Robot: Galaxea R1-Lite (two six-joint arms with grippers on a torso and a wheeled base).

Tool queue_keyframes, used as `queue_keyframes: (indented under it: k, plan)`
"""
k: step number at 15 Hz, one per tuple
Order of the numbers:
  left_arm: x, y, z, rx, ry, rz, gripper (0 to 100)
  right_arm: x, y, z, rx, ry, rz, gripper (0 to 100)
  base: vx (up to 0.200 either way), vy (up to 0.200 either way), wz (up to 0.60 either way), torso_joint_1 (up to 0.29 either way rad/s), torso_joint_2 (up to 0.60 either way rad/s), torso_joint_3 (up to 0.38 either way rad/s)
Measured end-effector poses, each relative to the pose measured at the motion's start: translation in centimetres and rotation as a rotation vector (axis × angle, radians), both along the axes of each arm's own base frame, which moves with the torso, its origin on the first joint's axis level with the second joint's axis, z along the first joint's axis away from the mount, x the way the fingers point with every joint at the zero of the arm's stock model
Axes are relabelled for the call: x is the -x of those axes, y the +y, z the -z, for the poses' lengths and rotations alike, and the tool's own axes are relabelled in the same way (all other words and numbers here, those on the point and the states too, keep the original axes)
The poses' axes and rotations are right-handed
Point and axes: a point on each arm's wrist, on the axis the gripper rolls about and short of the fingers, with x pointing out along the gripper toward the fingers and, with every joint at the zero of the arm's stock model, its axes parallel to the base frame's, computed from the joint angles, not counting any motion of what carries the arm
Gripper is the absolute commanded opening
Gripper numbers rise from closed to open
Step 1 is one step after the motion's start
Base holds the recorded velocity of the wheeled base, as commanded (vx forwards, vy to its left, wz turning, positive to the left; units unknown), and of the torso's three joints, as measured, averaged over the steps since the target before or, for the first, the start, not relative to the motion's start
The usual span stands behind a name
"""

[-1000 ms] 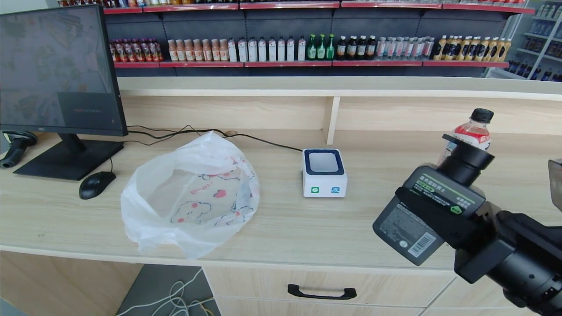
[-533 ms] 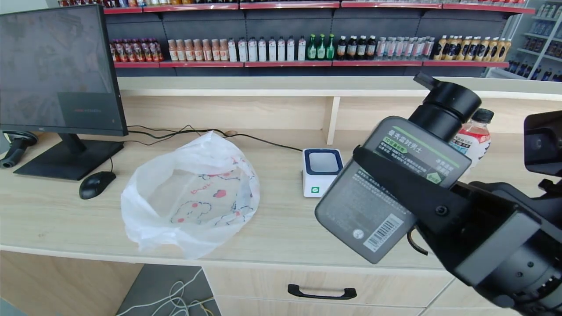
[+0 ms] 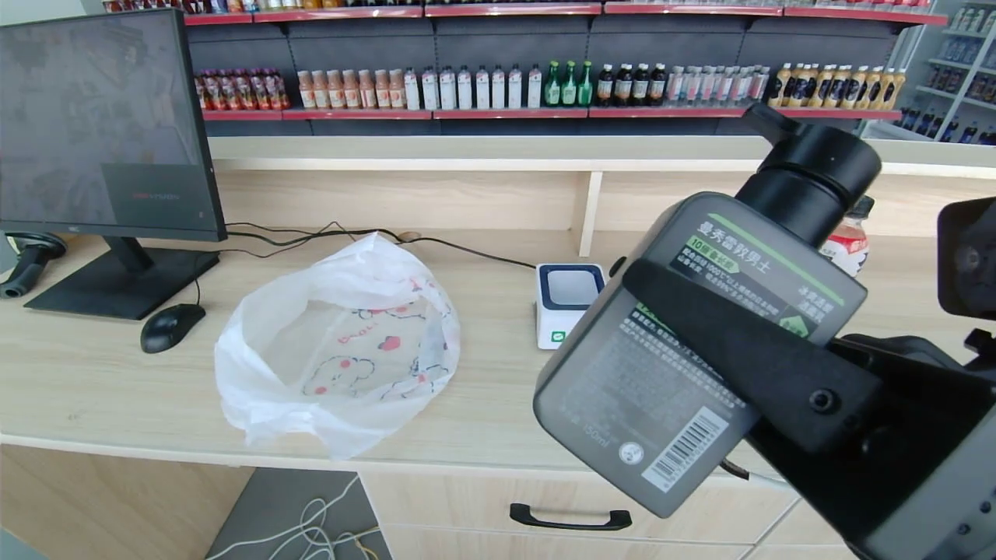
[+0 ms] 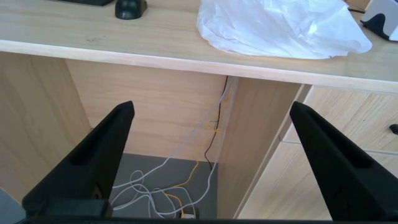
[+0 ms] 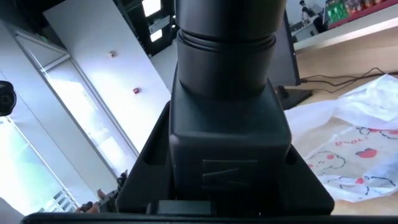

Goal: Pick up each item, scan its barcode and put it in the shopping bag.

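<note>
On the table (image 3: 498,404) the monitor (image 3: 101,124) stands far left, the mouse (image 3: 171,327) before it; the shopping bag (image 3: 338,342) lies right of the mouse; the scanner (image 3: 562,299) sits right of the bag, apart from it; the pump bottle (image 3: 661,389), clamped in the right pincer (image 3: 724,342), hangs tilted before the scanner, covering its right part; a drink bottle (image 3: 846,241) stands behind it; shelves (image 3: 545,113) run behind the table.

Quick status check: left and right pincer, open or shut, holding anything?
Left pincer: open, empty.
Right pincer: shut on the dark grey pump bottle.
</note>
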Motion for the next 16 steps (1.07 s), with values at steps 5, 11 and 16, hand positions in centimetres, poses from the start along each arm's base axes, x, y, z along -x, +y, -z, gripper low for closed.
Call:
queue_keyframes:
  k: [5, 11, 16]
  plan:
    - [0.0, 0.0, 0.0, 0.000, 0.000, 0.000, 100, 0.7, -0.1, -0.7, -0.038, 0.004, -0.038, 0, 0.000, 0.000, 0.00, 0.000, 0.00, 0.000]
    - [0.0, 0.0, 0.0, 0.000, 0.000, 0.000, 100, 0.6, 0.0, -1.7, -0.076, -0.008, -0.015, 0, 0.000, 0.000, 0.00, 0.000, 0.00, 0.000]
    - [0.0, 0.0, 0.0, 0.000, 0.000, 0.000, 100, 0.6, 0.1, -1.6, -0.074, -0.010, -0.022, 0, 0.000, 0.000, 0.00, 0.000, 0.00, 0.000]
